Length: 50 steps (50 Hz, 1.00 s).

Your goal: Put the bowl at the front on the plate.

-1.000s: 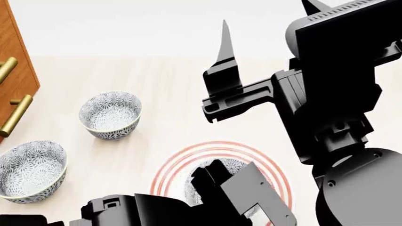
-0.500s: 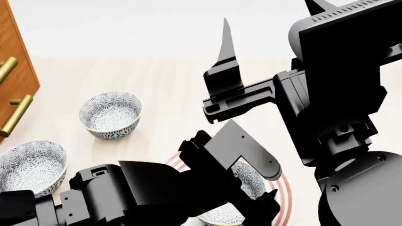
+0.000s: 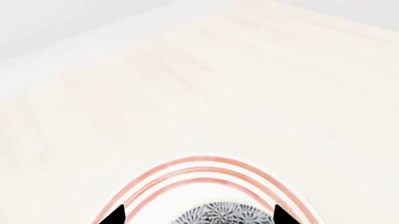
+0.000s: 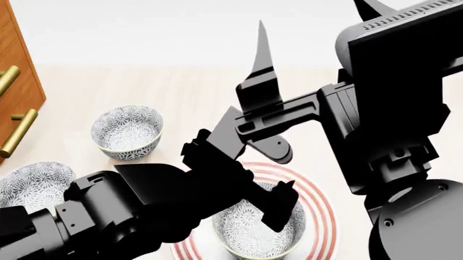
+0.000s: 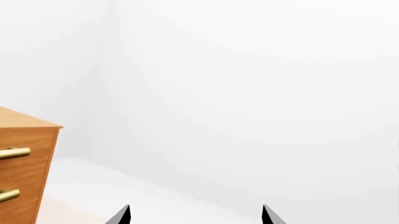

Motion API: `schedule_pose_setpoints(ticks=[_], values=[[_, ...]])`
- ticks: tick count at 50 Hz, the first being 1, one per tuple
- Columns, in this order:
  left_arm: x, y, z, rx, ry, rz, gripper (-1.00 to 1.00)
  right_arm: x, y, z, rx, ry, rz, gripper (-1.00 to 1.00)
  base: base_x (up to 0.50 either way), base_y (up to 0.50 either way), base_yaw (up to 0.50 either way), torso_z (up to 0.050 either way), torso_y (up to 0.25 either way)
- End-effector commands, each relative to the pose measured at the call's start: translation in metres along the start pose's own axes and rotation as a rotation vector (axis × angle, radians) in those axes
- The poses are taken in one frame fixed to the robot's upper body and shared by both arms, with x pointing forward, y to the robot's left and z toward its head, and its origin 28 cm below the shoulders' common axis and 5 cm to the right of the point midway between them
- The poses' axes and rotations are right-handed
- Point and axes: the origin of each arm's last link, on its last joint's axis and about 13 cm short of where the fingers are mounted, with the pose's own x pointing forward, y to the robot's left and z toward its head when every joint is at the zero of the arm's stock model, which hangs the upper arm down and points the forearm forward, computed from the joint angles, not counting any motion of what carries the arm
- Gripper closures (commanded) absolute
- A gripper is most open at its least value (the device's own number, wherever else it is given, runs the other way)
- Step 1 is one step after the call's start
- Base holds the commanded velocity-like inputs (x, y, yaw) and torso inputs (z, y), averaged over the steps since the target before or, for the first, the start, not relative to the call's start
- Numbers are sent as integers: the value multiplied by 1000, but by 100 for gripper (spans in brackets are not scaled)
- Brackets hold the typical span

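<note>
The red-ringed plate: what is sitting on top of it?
A patterned bowl stands on the plate. The left arm covers part of the bowl's rim and the plate's left side, so anything else lying there cannot be seen.

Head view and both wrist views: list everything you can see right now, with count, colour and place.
bowl: one, white with grey-blue floral pattern, sitting on the plate
plate: one, white with red rings, on the table, near side
other bowls: two, same pattern, on the table left of the plate, one partly hidden by the left arm
table: one, pale wood
cabinet: one, brown with brass handles, far left
left tool: black, open, above the bowl
right tool: black, open, raised, holding nothing
</note>
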Motion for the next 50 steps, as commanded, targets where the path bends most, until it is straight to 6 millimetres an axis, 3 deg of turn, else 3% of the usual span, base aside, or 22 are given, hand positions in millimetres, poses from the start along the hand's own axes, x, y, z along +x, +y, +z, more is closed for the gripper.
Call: schedule_pose_setpoints(ticks=[1,29,50], values=[[1,15,3,-34,-16,52,-100,-2,-1,-1,0,-6,-6,-100,0,0,0,0,0],[2,53,-12,-83,3,193,-100,-10,-9,-3,-3,-15,-55,-100,0,0,0,0,0],[-7,76,2,-209,-135,282,-100,-13,-7,-5,-18,-9,-63,-100,0,0,0,0,0]])
